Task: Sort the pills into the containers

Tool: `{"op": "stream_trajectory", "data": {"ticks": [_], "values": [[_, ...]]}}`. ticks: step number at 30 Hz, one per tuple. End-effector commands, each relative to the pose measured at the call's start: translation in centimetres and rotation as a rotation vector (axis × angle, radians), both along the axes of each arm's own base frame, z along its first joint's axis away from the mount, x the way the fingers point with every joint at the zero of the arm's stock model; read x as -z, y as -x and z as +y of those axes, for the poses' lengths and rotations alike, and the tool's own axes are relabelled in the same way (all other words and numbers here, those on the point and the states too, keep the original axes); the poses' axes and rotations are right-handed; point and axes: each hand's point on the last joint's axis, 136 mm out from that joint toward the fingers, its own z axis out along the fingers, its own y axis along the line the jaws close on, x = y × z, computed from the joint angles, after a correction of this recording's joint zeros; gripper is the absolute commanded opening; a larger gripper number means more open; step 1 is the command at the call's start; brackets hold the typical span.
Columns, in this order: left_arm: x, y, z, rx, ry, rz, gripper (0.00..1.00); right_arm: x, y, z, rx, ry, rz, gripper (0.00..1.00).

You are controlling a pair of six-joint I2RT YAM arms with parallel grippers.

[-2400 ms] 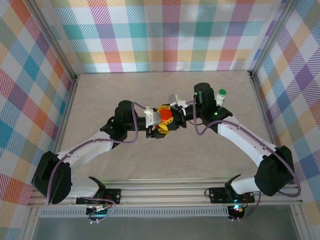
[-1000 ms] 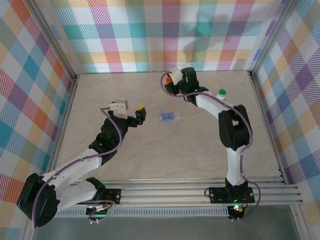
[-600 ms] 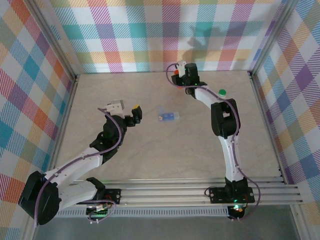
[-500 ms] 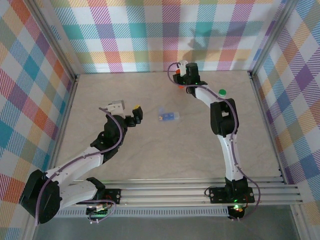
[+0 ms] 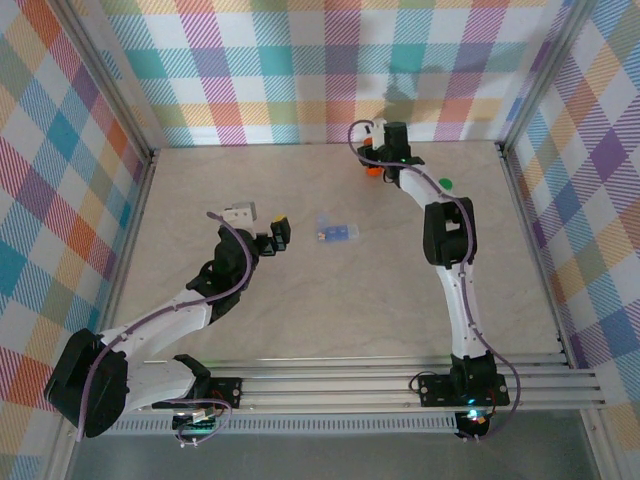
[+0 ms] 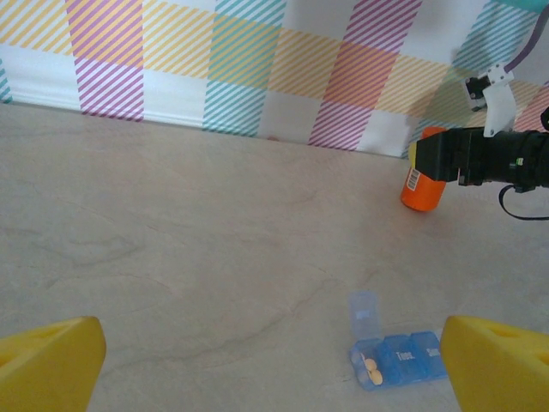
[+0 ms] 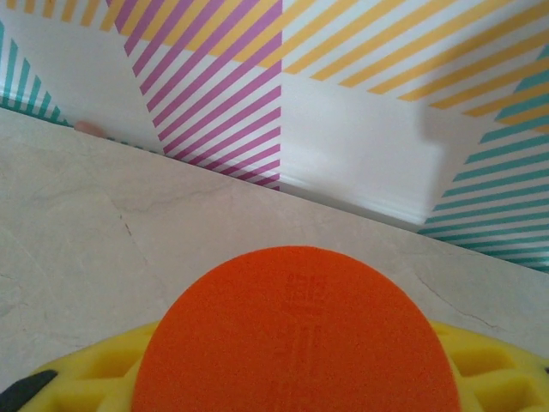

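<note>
Top external view has the right arm stretched to the far wall, where the right gripper (image 5: 376,158) sits around the top of the orange bottle (image 5: 372,171). The bottle stands upright on the table (image 5: 300,320), close to the wall. From the right wrist, its orange cap fills the foreground with yellow fingers (image 7: 493,373) on either side, but I cannot tell whether they are pressing on it or slack. The left gripper (image 5: 278,232) hangs over the middle left of the table with its jaws spread wide and nothing between them. The blue box (image 5: 337,233) lies just to its right. From the left wrist, one end flap of the box stands up and two pale pills (image 6: 371,369) rest in that compartment. The green-capped bottle (image 5: 443,184) stands near the far right corner, apart from both grippers. I see no loose pills on the table, so sorting looks well advanced. What the two bottles hold is hidden, and the open flap probably needs closing.
</note>
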Motion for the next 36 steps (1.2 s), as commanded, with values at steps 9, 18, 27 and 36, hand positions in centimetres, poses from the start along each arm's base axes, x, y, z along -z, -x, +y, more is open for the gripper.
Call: {"op": "stream_trajectory", "data": {"ticks": [9,18,27,36], "values": [[-0.8,-1.8,0.9,-0.064,0.063,0.021,1.00,-5.2,2.7,-0.5,-0.042,-0.012,0.024,0.80],[2.3,-5.0,2.8,-0.180,0.216,0.253,1.00,-11.0,11.2,-4.1,0.175,-0.167,0.139,0.77],[6.0,-9.4,-1.7,-0.069,0.258,0.500,0.68,-5.8,21.2,0.1,0.007,-0.427,0.484,0.64],[11.0,-12.7,-5.8,0.020,0.266,0.722,0.58,-0.2,23.2,3.7,-0.091,-0.416,0.621,0.57]]}}
